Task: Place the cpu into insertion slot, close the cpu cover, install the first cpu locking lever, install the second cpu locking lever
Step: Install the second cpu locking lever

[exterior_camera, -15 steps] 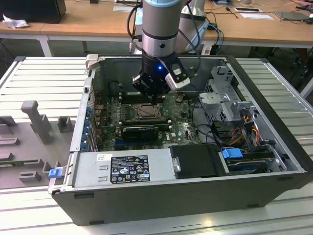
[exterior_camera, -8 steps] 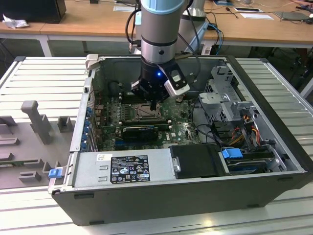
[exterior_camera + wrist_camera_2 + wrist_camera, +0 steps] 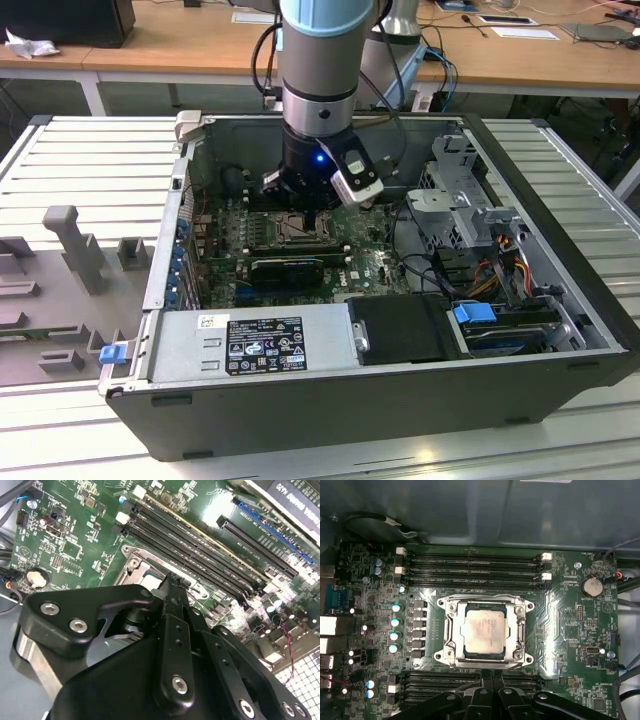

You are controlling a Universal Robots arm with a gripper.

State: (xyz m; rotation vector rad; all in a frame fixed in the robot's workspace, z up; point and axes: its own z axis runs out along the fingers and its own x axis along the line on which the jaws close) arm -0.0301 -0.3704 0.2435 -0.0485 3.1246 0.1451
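Nearest the wrist cameras, the gripper (image 3: 490, 680) hangs just beside the socket edge, fingers (image 3: 172, 592) pressed together with nothing visible between them; it reads as clenched and empty. Directly past the fingertips lies the slot (image 3: 485, 632), and the cpu (image 3: 485, 634) sits flat and square within it, so placement appears done. Around the cpu, the cover (image 3: 485, 601) lies down flat as a silver frame, judged closed. Whether either locking lever beside the slot is latched cannot be told; that work is judged outstanding. Beyond the slot run black memory slots (image 3: 470, 562). In the exterior view the arm (image 3: 318, 100) stands inside the open case (image 3: 400, 395), over the slot.
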